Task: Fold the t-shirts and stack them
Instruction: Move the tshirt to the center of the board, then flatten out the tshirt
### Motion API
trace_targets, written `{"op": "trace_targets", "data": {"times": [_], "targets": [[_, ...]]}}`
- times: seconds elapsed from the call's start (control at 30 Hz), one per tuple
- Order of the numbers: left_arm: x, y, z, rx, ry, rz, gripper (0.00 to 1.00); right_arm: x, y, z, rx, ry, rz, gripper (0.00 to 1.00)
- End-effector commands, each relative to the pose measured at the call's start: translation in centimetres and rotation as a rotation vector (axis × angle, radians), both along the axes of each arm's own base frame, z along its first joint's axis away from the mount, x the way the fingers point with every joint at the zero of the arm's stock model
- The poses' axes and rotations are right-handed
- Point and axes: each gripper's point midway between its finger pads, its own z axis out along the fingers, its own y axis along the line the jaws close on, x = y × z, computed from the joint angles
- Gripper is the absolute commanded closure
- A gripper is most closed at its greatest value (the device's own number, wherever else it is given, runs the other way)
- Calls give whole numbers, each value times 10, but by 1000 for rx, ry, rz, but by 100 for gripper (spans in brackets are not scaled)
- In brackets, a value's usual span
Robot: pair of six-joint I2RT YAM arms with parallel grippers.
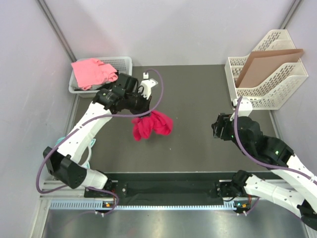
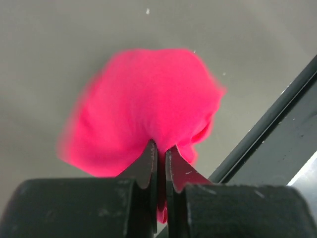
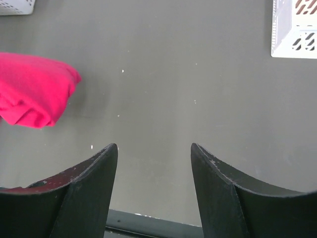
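The right gripper (image 3: pixel 154 148) hovers well above the table, right of the red shirt (image 1: pixel 151 125), spread wide and empty. The left gripper (image 2: pixel 158 147), stretched forward and angled down, clamps that bunched shirt's top; its folds look blurred. Beyond, a pink shirt (image 1: pixel 92 72) drapes over a basket (image 1: pixel 124 63).

No text, label, brand, number or sign can be read in any of the three views. No lettering is shown on the visible cloth of the crimson t-shirt (image 1: pixel 151 125) or the salmon-pink t-shirt (image 1: pixel 89 72).
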Motion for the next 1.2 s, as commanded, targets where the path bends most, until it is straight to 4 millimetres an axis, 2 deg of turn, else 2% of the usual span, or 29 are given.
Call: {"op": "trace_targets", "data": {"times": [0.0,0.07,0.1,0.13,0.2,0.23,0.3,0.43,0.47,0.67,0.8,0.93,1.07,1.17], "targets": [[4,-32,53,-115,-129,-76,100,1,-1,2,8,-6,-21,39],[-7,-39,42,-119,-81,-117,54,2,2,-3,3,4,-20,39],[-14,-41,35,-122,-53,-141,42,3,3,-6,-5,14,-20,39],[-28,-41,17,-116,12,-166,22,4,5,-9,-13,20,-18,39],[-43,-38,2,-111,61,-187,1,7,10,-18,-37,44,-14,35],[-51,-32,-18,-83,107,-186,1,8,12,-21,-44,54,-7,32],[-58,-23,-30,-57,112,-175,1,12,20,-27,-62,73,8,27],[-52,1,-54,33,51,-86,1,17,42,-35,-48,104,64,26],[-51,10,-70,75,55,-60,1,18,46,-40,-54,117,71,26],[-48,1,-114,92,149,-57,1,21,78,-86,-77,236,144,29],[-51,-14,-112,53,216,-103,3,14,91,-95,-42,260,192,30],[-66,-26,-111,48,223,-169,3,8,87,-108,-52,285,183,30],[-67,-34,-111,66,203,-191,3,5,84,-112,-46,288,181,30],[-76,-47,-107,64,229,-245,5,4,83,-115,-40,298,174,31]]}}
